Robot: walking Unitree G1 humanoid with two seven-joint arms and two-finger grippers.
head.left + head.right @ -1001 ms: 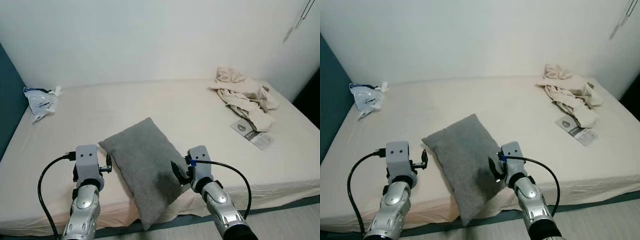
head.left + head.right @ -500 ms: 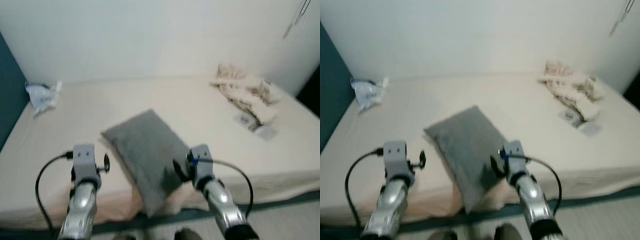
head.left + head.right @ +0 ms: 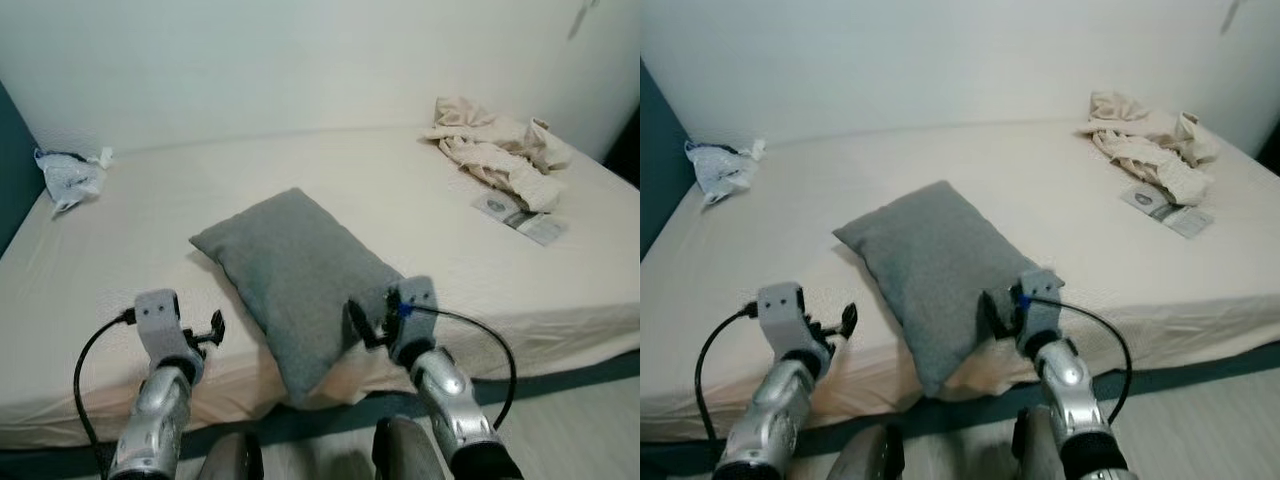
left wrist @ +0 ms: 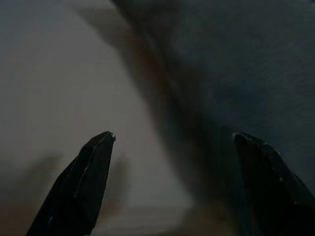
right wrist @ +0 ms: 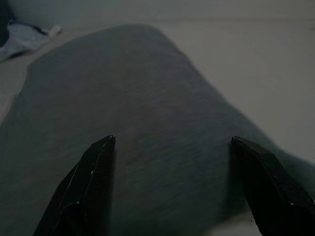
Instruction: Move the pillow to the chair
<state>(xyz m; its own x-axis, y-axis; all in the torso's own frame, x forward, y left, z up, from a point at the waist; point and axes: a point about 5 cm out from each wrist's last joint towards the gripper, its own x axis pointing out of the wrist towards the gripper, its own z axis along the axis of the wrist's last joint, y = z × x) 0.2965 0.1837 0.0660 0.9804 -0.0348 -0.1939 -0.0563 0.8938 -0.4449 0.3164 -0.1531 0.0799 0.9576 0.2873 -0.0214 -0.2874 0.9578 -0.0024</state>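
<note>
Lying on cream bed [image 3: 330, 190], grey pillow [image 3: 295, 275], both pincers [image 3: 215, 325] [image 3: 362, 325] spread apart.

My left gripper [image 4: 172, 184] has its jaws wide apart. Between them I see the pale bed [image 4: 64, 73] on one side and the dark grey pillow [image 4: 256, 64] on the other.

My right gripper [image 3: 358, 325] hides part of the pillow [image 3: 300, 275]. The printed paper [image 3: 520, 216] is too small for me to read it.
</note>
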